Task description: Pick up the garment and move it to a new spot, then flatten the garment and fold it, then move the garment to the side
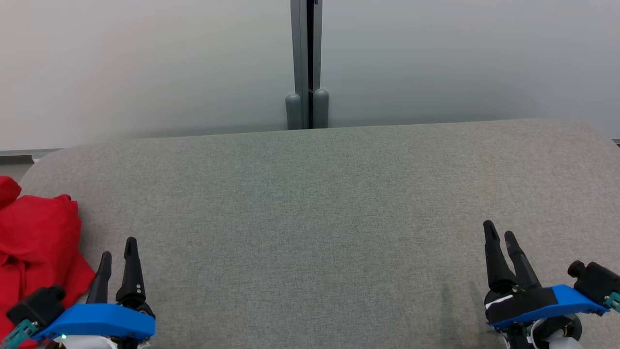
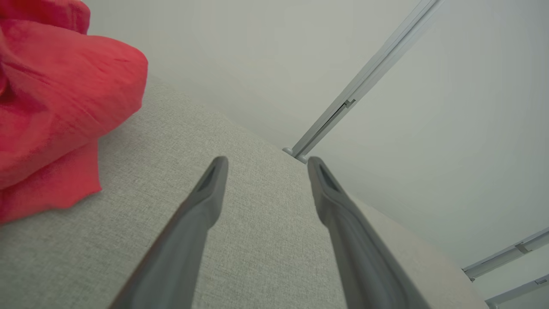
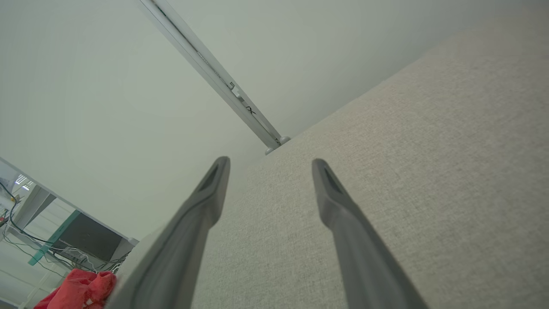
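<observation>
1. Garment point(image 1: 34, 242) — red, bunched in a heap at the left edge of the grey surface point(image 1: 310, 218), toward the near-left corner. Part of it runs past the picture's border.
2. Orientation: no collar, hem or sleeve can be told apart. The visible mass lies lengthwise along the left edge, near to far, and a thin flap points inward toward the surface's middle. The true long axis cannot be told while the cloth is crumpled.
3. Left gripper point(image 1: 118, 248): jaws wide and empty. It hovers at the near edge just beside the garment, fingers apart from the cloth and pointing toward the far edge. It is probably the arm best placed for the pick-up.
4. Right gripper point(image 1: 499, 230): jaws wide and empty, at the near-right corner, well apart from the garment — likely parked clear, leaving the middle free as the new spot.
5. Status: the garment is neither flat nor folded. The pick-up is judged to be the step in hand.
</observation>
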You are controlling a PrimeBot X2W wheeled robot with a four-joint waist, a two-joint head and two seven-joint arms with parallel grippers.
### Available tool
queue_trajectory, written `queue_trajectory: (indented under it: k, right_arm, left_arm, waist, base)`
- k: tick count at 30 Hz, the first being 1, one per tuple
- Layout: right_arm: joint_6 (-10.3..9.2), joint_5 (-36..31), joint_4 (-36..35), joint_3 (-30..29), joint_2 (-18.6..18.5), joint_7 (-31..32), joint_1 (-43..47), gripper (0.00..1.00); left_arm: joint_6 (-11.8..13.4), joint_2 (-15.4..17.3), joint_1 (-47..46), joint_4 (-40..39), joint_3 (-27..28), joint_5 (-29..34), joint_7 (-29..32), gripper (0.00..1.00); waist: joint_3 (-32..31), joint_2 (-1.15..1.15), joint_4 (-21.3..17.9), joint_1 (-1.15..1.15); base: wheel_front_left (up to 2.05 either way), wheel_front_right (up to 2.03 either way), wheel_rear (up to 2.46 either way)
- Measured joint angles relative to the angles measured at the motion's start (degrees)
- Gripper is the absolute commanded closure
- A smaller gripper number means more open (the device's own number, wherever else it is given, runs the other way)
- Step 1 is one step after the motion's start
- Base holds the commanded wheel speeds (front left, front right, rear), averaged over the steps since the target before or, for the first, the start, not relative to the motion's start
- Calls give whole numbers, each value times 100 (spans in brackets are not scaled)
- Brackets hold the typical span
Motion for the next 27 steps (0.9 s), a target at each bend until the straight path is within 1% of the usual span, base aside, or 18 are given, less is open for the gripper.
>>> queue_trajectory:
  k: [13, 27]
  right_arm:
    - [0, -998, -30, -20, -8, -208, 40, 0]
    - [1, -1878, -86, -52, -14, -415, 81, 0]
  left_arm:
    - [0, 116, 71, 24, -213, 799, -209, 0]
    - [-1, 294, 97, 23, -576, 1618, -409, 0]
  waist:
    - [-5, 0, -58, 0]
    - [-7, 0, -144, 0]
  base:
    - [0, 0, 0]
    - [0, 0, 0]
